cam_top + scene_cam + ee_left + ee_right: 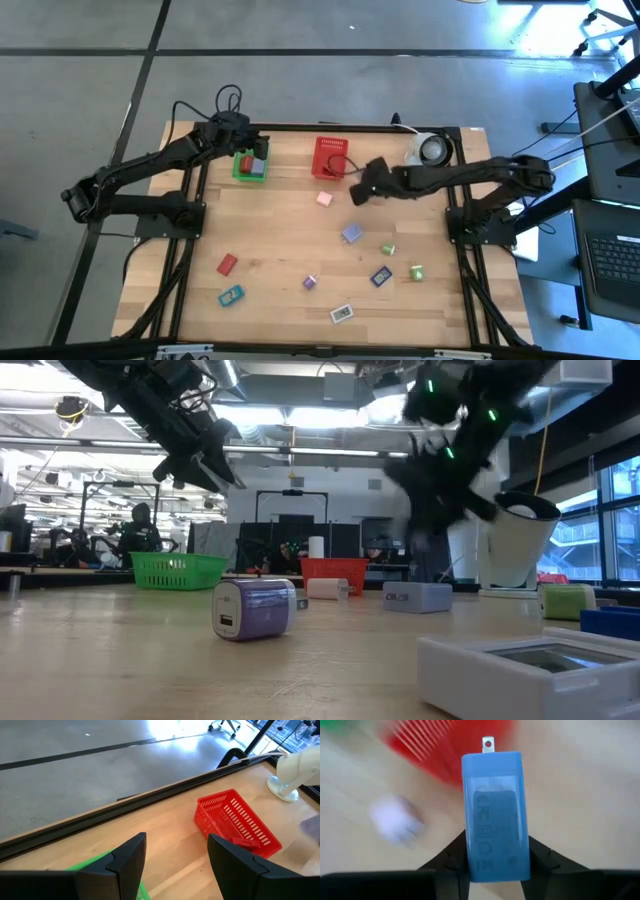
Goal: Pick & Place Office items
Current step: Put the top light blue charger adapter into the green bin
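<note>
Overhead, the right gripper (357, 190) hung above the wooden table (270, 240) near its far edge, just beside the red mesh basket (331, 157), its dark fingers (451, 856) pinching a blue rectangular plug block (496, 815) with one metal prong showing. A pale pink block (324, 199) lay close by on the wood. The left gripper (243, 135) hovered over the green mesh basket (250, 165) toward the far left corner, fingers (131, 857) spread with nothing between them. Other small office pieces lay scattered toward the near edge, among them a lavender block (254, 608), a red block (227, 264) and a teal piece (231, 295).
</note>
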Controlling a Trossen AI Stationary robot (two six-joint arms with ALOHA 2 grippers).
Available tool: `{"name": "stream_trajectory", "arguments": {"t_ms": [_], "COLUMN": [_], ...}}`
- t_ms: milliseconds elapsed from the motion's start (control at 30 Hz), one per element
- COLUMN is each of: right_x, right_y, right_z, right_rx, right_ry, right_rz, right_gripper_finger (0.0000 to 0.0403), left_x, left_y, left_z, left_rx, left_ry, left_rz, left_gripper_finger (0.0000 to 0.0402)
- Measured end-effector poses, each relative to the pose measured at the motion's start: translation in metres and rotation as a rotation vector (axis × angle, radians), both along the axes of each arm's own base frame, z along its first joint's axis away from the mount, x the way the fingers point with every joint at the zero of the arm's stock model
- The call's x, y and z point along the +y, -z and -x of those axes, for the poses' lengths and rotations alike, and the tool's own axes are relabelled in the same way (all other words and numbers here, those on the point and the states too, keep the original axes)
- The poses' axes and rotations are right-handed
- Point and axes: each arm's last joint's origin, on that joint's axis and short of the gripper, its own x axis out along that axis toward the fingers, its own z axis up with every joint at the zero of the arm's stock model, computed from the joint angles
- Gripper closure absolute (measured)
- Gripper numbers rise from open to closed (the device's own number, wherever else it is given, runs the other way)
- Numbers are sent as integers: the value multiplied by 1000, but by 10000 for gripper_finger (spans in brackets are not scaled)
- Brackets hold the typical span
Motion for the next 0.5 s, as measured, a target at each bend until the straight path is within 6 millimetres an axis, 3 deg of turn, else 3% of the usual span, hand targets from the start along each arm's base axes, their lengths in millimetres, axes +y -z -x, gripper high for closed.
{"name": "stream_trajectory", "arguments": {"t_ms": [300,500], "right_x": [-4,-6], "right_y": [-96,-135], "right_z": [-34,-44], "right_rx": [-390,-554], "right_ry": [-221,-341], "right_rz": [283,396], "right_gripper_finger": [283,280], "left_x": [-1,-8], "left_y": [0,0], "left_z": [-1,-7], "left_rx": [10,37], "left_ry": [15,80], "left_rz": [-10,-37], "left_gripper_finger": [194,194]}}
